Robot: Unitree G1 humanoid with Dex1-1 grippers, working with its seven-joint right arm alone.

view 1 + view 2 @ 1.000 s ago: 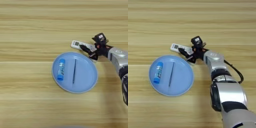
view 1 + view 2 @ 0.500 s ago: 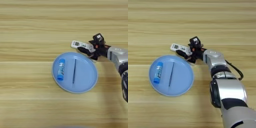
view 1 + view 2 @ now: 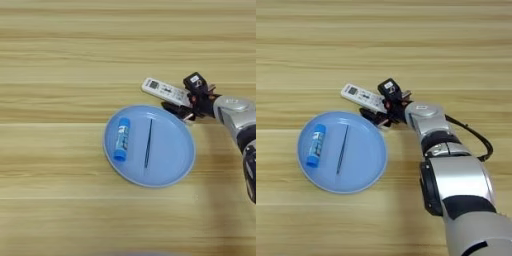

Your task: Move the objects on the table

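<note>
We see a light-brown wooden tabletop with lengthwise plank grain filling both views; nothing of the room shows beyond it. Our right tool reaches in from about four o'clock, its black fingers open at the right end of the white remote control. The remote lies just past the blue plate at one o'clock. The plate holds a blue tube and a thin dark stick.

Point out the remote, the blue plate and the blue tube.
remote (image 3: 161, 88): left eye view, on its white body near the display end.
plate (image 3: 172, 147): left eye view, on a bare part of its floor.
tube (image 3: 316, 145): right eye view, on its middle.
</note>
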